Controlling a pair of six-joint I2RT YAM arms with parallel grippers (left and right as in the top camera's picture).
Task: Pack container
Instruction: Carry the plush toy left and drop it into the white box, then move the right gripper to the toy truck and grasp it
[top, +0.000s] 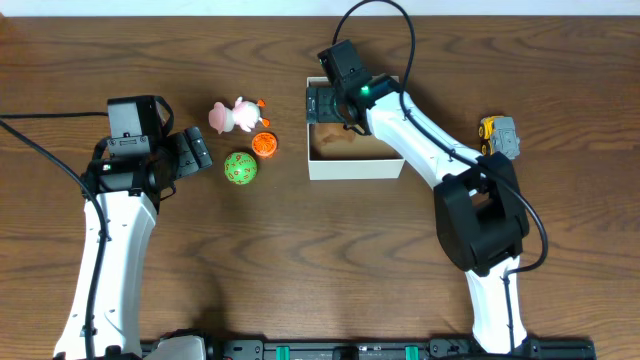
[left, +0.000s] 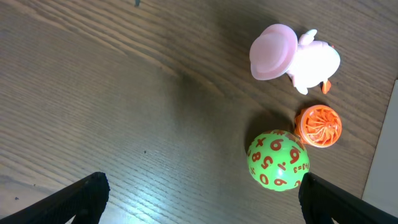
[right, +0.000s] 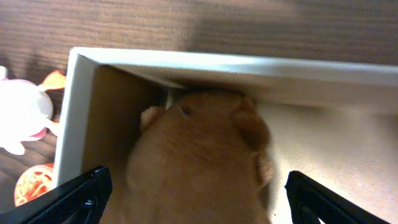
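Observation:
The container (top: 355, 168) is a shallow white-walled box with a tan inside, right of the table's middle. My right gripper (top: 322, 103) hangs over its far left corner. In the right wrist view the jaws (right: 196, 199) are open, one on each side of a brown plush toy (right: 199, 143) lying in the corner of the container (right: 249, 68), with a gap on both sides. My left gripper (top: 200, 150) is open and empty (left: 202, 193), just left of a green numbered ball (top: 240, 168) (left: 278, 160).
An orange ridged disc (top: 265, 145) (left: 318, 126) lies between the ball and the container, and a pink and white toy animal (top: 233, 115) (left: 292, 56) lies beyond the ball. A yellow and grey toy vehicle (top: 498, 135) sits right of the container, by the right arm.

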